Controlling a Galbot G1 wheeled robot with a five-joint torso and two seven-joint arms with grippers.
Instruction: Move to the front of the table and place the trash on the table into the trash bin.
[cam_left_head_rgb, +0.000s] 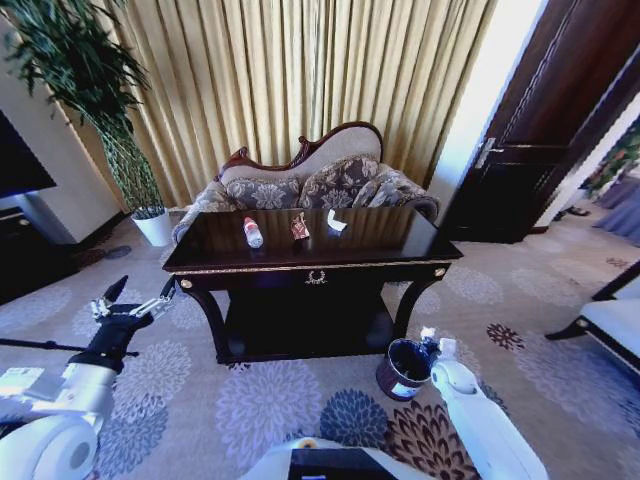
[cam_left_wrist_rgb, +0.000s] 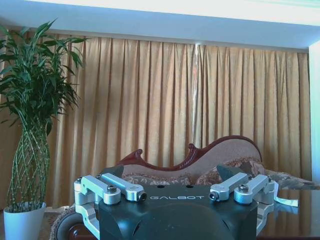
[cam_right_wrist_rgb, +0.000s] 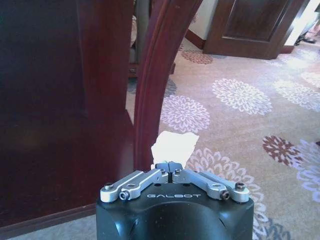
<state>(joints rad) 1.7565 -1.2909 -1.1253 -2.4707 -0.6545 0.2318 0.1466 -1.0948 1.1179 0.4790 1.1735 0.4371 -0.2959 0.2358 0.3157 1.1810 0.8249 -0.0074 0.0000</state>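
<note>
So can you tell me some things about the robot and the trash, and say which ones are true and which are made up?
1. The bottle with the red cap lies on the table. True.
2. The right gripper is empty. False: it is shut on a white scrap, held low near the trash bin.
3. The left gripper is open and holds nothing. True.
4. The trash bin stands on top of the table. False: it stands on the carpet by the table's front right leg.
5. A reddish-brown wrapper lies on the table between the bottle and another white scrap. True.
</note>
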